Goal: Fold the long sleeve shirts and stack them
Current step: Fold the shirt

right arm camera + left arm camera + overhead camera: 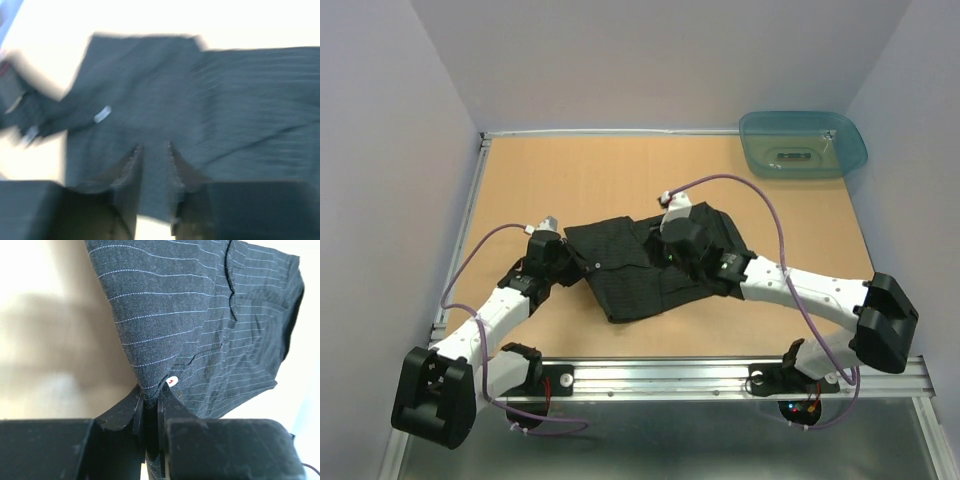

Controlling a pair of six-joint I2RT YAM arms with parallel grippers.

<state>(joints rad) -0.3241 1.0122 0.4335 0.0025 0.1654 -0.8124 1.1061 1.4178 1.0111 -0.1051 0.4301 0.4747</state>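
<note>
Only the left wrist view shows left fingers [172,407] pinching the shirt [200,315]; right fingers [126,172] stand parted.

Tan table [570,170], black shirt [640,285] midway, teal tub [803,143] perhaps overhanging corner

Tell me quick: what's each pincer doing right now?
Left pincer: closed, pinching the edge of the black shirt.
Right pincer: open, fingers parted over the shirt; the blurred view shows no grip.
</note>
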